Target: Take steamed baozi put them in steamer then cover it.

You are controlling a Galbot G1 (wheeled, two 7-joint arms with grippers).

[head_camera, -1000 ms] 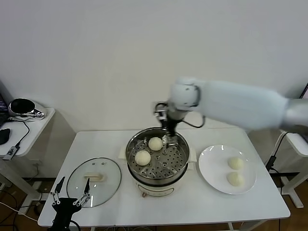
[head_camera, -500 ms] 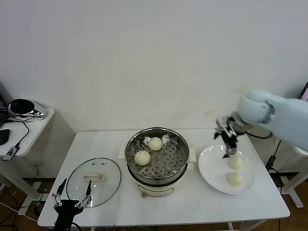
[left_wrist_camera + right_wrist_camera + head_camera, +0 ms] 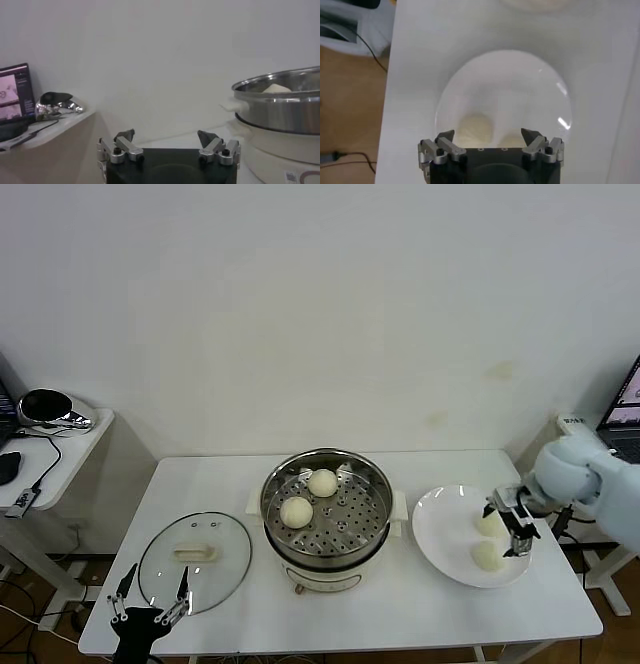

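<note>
The steamer [image 3: 325, 536] stands mid-table with two steamed baozi [image 3: 322, 482] [image 3: 297, 511] on its perforated tray. Two more baozi [image 3: 489, 524] [image 3: 487, 555] lie on the white plate [image 3: 445, 529] at the right. My right gripper [image 3: 508, 529] hangs open just over those two, holding nothing; its wrist view shows both buns [image 3: 476, 127] [image 3: 512, 140] between the spread fingers [image 3: 487, 133]. The glass cover [image 3: 195, 562] lies flat on the table left of the steamer. My left gripper [image 3: 150, 599] is parked open near the front-left table edge [image 3: 166, 135], with the steamer [image 3: 280, 107] off to its side.
A side table [image 3: 60, 449] at the far left carries a dark rounded object [image 3: 45, 406] and cables. A laptop [image 3: 625, 409] sits at the right edge. The plate is close to the table's right edge.
My right arm has swung from over the steamer's back rim across to the plate and come down over the two buns there. The left arm has stayed put.
</note>
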